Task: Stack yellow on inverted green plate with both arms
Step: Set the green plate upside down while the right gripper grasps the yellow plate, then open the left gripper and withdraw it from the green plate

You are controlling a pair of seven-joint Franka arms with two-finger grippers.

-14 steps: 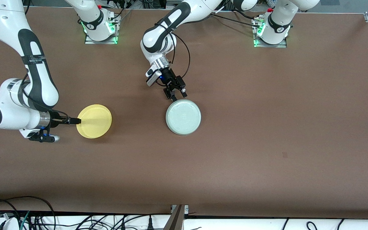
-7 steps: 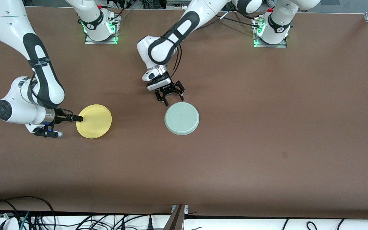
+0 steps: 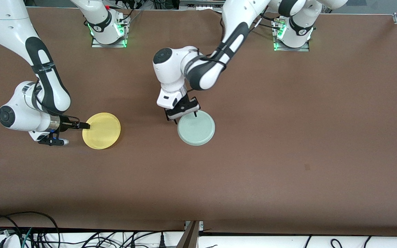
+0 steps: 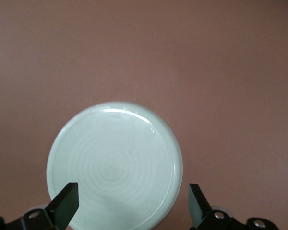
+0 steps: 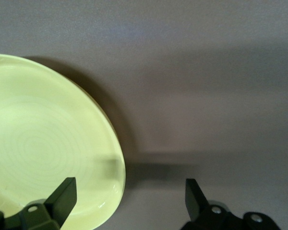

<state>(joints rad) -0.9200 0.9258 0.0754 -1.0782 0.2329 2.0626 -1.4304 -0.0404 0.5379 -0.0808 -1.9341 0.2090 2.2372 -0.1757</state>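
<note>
The yellow plate (image 3: 102, 131) lies flat on the table toward the right arm's end; it also shows in the right wrist view (image 5: 43, 153). My right gripper (image 3: 85, 126) is open and low at that plate's rim, one finger over the plate and the other over bare table (image 5: 128, 199). The pale green plate (image 3: 198, 130) lies flat near the table's middle and shows low in the left wrist view (image 4: 113, 163). My left gripper (image 3: 182, 116) is open wide just above that plate's edge nearest the robots' bases, its fingers spanning about half the plate's width (image 4: 132, 203). Neither gripper holds anything.
The brown table (image 3: 288, 137) carries only the two plates. The arm bases (image 3: 109, 31) stand along the edge farthest from the front camera. Cables lie off the table's near edge.
The left arm swung its wrist round and came over the green plate, which looked raised a second ago and now lies flat. The right arm shifted slightly toward the yellow plate.
</note>
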